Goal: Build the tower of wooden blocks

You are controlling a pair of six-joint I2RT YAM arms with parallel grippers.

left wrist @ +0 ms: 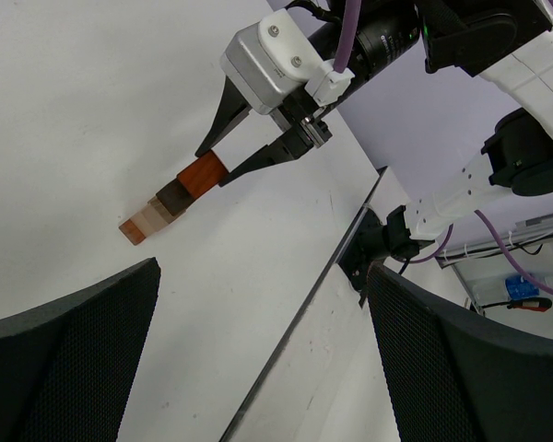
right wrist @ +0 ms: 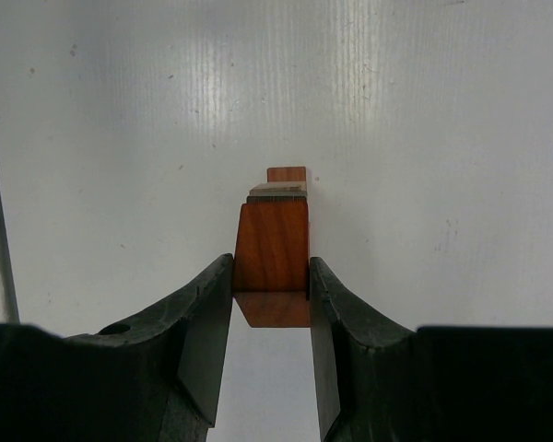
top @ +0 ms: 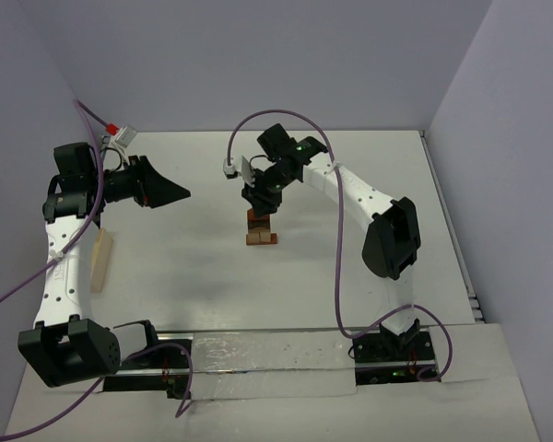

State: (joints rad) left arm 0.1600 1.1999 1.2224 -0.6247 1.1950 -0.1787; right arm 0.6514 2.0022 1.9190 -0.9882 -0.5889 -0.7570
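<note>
1. Wood block tower (top: 259, 230): stands upright near the middle of the bench (top: 194, 276), directly under the right gripper (top: 261, 204).
2. Right gripper: set narrow and pointing down from above. Its fingers (right wrist: 207, 304) press on two opposite sides of the reddish-brown top block (right wrist: 273, 241).
3. Column below the top block, left wrist view: dark brown block (left wrist: 173, 198), then tan block (left wrist: 149, 217), then a reddish-brown base block (left wrist: 129, 230) on the bench. Each block touches the next, in one column.
4. Left gripper (top: 170, 191): spread wide and holding nothing. It is raised above the bench, well apart from the tower on its left side, and faces toward it.
5. Tray (top: 100, 261): pale, long and shallow. It lies on the bench near the left edge, just beside the left arm (top: 60, 249). Contents: cannot tell from the overhead view.
</note>
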